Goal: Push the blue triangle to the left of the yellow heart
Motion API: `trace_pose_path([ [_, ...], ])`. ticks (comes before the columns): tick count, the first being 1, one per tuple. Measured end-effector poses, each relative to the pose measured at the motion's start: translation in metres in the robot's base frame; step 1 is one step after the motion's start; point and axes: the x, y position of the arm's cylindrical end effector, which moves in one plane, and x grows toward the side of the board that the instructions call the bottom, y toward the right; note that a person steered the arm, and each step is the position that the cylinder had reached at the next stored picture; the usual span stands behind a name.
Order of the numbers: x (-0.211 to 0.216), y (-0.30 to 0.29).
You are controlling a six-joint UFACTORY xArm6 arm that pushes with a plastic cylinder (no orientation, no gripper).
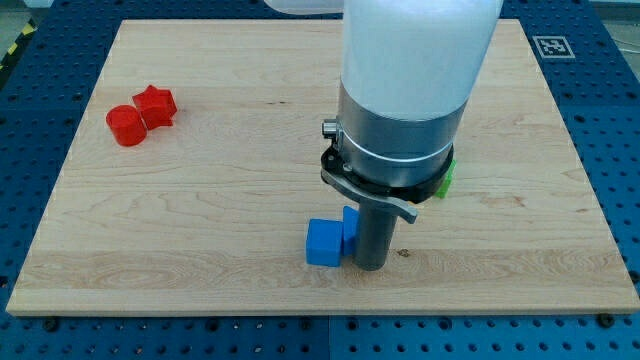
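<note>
The arm (415, 90) fills the view's top centre, a white and grey column over the board (200, 200). There is no claw, only a dark rod; my tip (371, 266) rests on the board, touching the right side of the blue blocks. A blue cube (323, 243) sits low at centre, with a second blue block (350, 227) at its right side, its shape unclear. Two red blocks (141, 114) touch at upper left. A green block (445, 178) peeks out right of the arm. The yellow heart cannot be seen.
</note>
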Motion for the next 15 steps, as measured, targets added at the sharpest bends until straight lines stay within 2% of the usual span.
trace_pose_path([
  [1,0.001,-0.028],
  [5,-0.029,-0.043],
  [11,-0.036,0.004],
  [13,-0.046,-0.005],
  [14,-0.046,-0.035],
  [15,-0.054,-0.023],
])
